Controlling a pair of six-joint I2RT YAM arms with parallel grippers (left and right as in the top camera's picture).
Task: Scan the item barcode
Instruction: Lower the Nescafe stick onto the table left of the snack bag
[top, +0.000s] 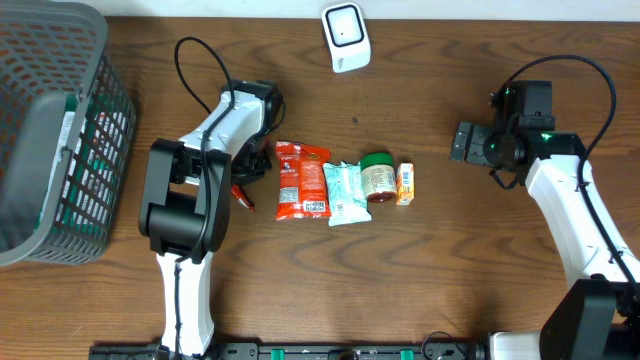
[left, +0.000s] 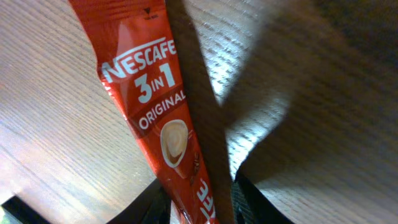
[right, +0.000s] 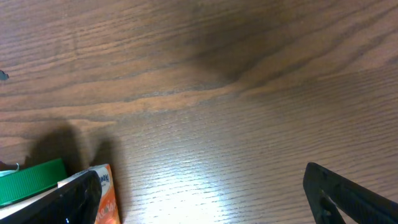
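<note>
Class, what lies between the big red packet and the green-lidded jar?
A pale teal packet, seen in the overhead view, between the red packet and the jar.

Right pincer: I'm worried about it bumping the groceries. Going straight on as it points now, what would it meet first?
Probably bare table: the right pincer aims at plain wood, with the green-lidded jar and orange carton off to one side. Depth is unclear.
</note>
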